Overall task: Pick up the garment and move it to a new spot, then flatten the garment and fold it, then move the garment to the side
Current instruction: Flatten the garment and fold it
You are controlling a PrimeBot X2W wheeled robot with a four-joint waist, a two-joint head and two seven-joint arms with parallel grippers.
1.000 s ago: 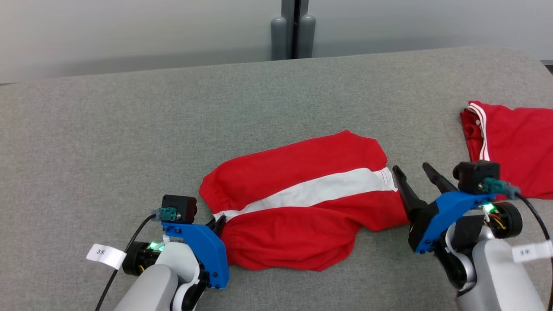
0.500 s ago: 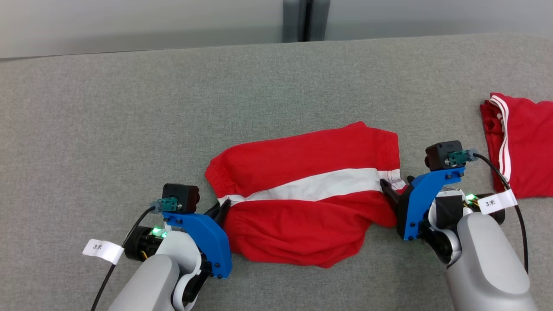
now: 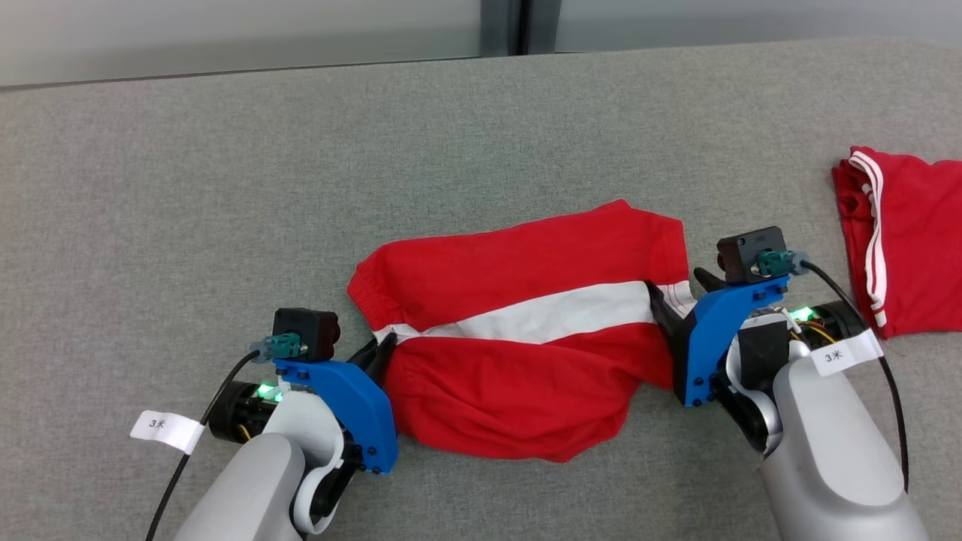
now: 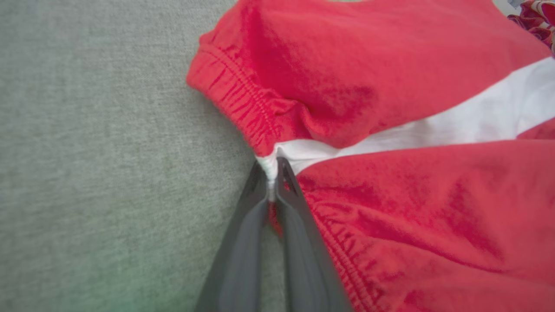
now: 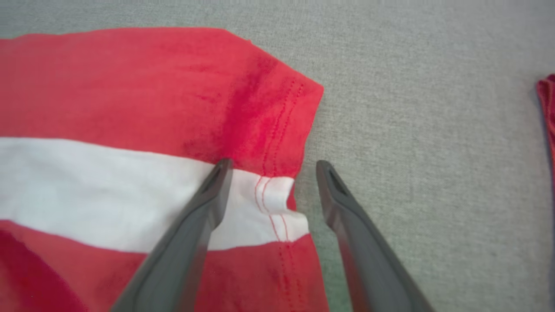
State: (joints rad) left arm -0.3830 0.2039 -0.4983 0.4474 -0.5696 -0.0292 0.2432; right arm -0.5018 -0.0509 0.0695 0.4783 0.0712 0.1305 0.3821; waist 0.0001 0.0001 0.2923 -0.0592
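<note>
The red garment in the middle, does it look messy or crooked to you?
Somewhat. The red garment lies askew on the grey table, white stripe slanting, the near half puffed and wrinkled rather than flat. The left gripper pinches the waistband end; the right gripper is open around the hem.

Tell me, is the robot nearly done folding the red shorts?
Not nearly. Done: the shorts lie spread on the table, though wrinkly. In hand: the left tool pinches the waistband at the white stripe; the right tool is open around the hem. To do: smoothing, folding, then moving them aside.
</note>
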